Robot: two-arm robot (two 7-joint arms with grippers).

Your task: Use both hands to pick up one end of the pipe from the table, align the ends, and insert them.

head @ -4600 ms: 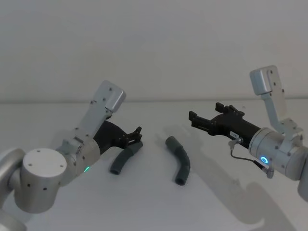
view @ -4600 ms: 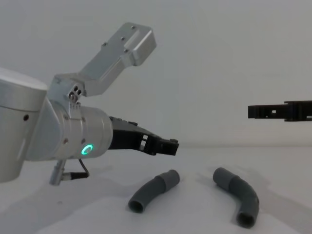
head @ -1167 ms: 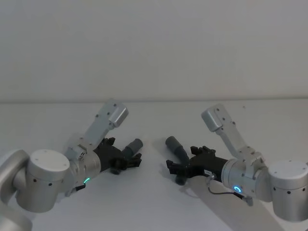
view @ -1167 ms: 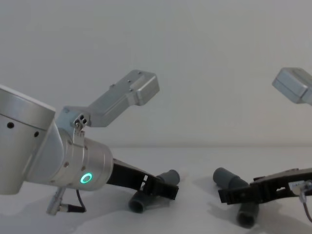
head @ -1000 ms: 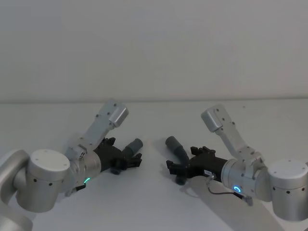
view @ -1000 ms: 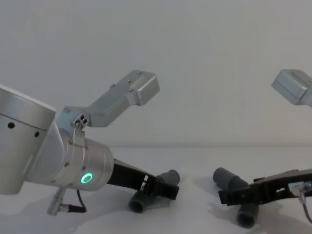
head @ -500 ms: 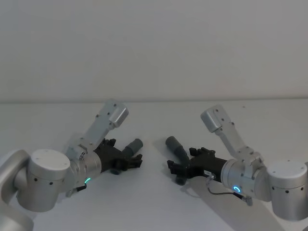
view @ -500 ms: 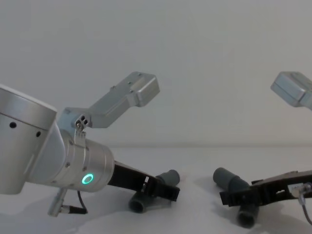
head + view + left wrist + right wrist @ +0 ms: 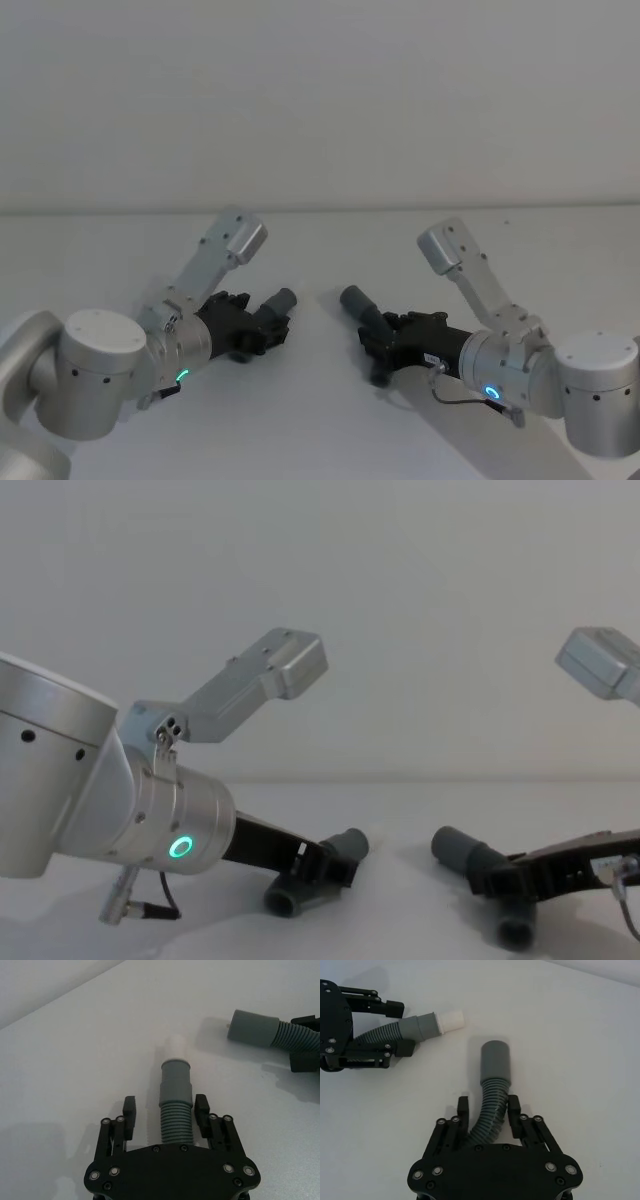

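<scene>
Two dark grey ribbed pieces of the pipe lie on the white table (image 9: pixel 320 440). The left piece (image 9: pixel 279 301) has a narrow end with a pale tip (image 9: pixel 176 1044). My left gripper (image 9: pixel 166 1110) is partly open around its ribbed part, low over the table. The right piece (image 9: pixel 352 299) ends in a wider round collar (image 9: pixel 495 1060). My right gripper (image 9: pixel 488 1108) is partly open around its ribbed bend. Both free ends point inward toward each other, a short gap apart. From the chest, the left gripper (image 9: pixel 325 865) and the right gripper (image 9: pixel 495 880) sit close to the tabletop.
A plain pale wall stands behind the table. Bare white tabletop (image 9: pixel 320 250) lies between and beyond the two arms. The silver wrist housings (image 9: pixel 235 235) rise above each gripper.
Since 4.6 s ago both arms came down onto the pipe pieces. In the last half second both pairs of fingers closed in, and the right piece's collar shifted slightly left.
</scene>
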